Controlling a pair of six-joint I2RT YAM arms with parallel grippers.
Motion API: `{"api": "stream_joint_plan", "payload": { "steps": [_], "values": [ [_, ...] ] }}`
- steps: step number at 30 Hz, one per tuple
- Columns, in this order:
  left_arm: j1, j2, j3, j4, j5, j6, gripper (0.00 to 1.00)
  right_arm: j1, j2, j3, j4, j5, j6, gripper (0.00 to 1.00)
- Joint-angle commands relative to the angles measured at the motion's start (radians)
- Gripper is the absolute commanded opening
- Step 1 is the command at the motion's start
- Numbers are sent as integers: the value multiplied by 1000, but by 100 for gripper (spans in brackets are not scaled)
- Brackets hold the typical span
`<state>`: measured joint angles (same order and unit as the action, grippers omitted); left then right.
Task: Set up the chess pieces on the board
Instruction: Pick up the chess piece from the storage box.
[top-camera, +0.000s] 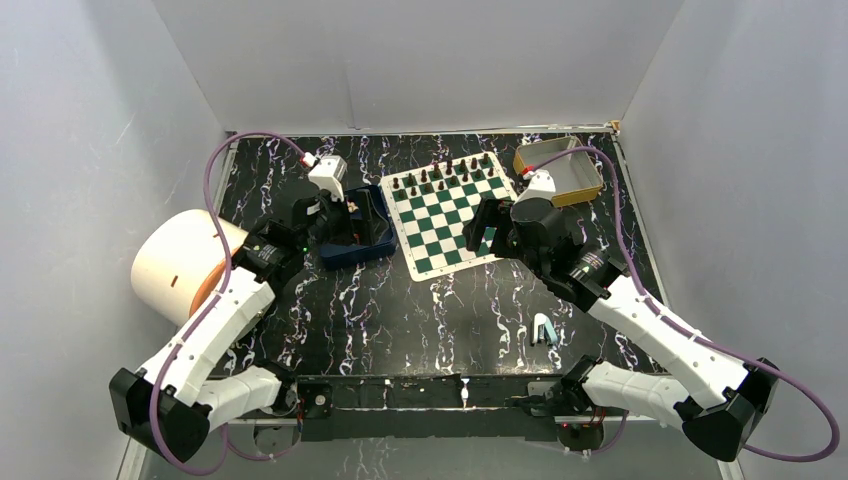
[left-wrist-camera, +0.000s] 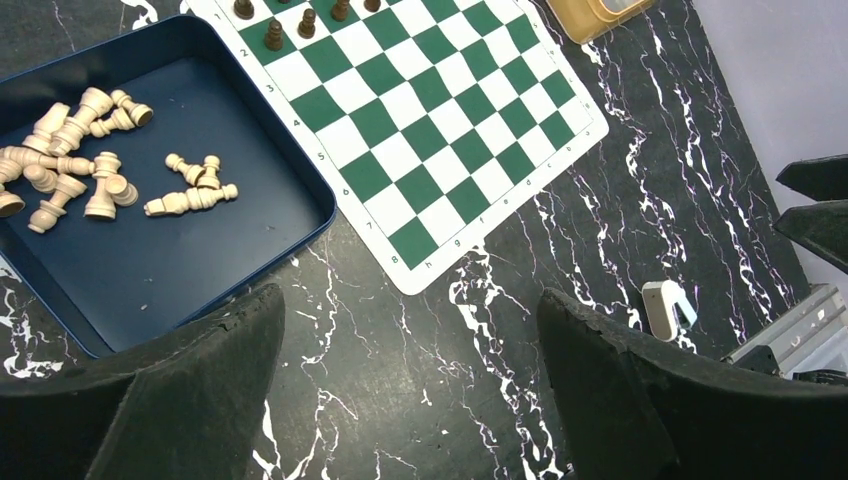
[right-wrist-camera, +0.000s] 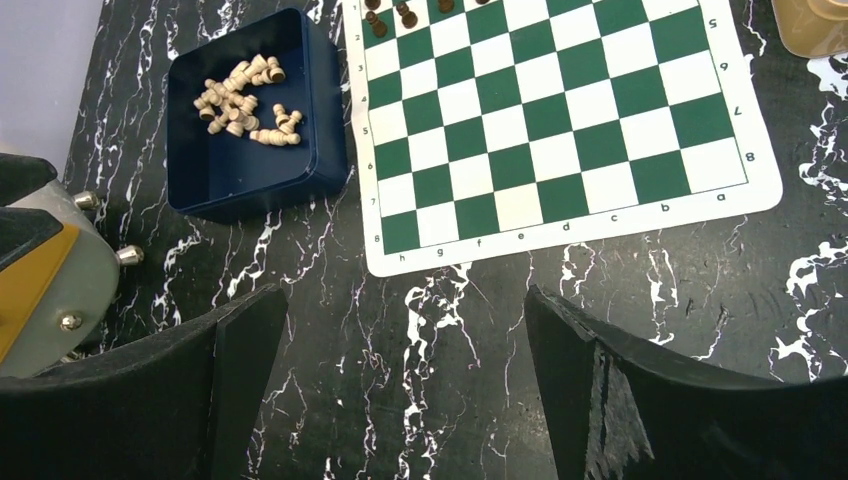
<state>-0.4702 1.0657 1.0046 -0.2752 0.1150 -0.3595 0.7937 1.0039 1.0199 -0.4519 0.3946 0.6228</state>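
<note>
Many chess pieces (left-wrist-camera: 190, 200) (cream) in tray (left-wrist-camera: 200, 270).

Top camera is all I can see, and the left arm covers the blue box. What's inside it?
Observer: Cream chess pieces, tipped over and spread over a large part of the blue tray.
Operator: Is the left gripper holding one?
Observer: No, it is open and empty.
Operator: The right gripper covers a corner of the board. Any pieces hiding there?
Observer: None. The near rows are bare squares right to the corner.
</note>
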Motion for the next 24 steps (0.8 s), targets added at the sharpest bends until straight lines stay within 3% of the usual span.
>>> {"api": "stream_joint_plan", "payload": {
  "steps": [1, 10, 15, 19, 21, 24],
  "values": [
    [5, -34, 16, 8, -50, 7, 93, 6, -20, 37, 12, 31, 3, 99],
    [5, 23, 24, 0, -194, 14, 92, 6, -7, 23, -8, 14, -14, 99],
    [7, 119, 63, -24, -380, 8, 91, 6, -23, 16, 10, 3, -45, 99],
    [10, 220, 140, -69, -458, 50, 90, 6, -62, -7, 73, -213, -172, 99],
    [15, 266, 159, -70, -502, 55, 85, 5, -93, -30, 118, -282, -196, 99],
    [26, 336, 209, -83, -565, 61, 67, 6, -116, -44, 133, -286, -204, 99]
  ]
}}
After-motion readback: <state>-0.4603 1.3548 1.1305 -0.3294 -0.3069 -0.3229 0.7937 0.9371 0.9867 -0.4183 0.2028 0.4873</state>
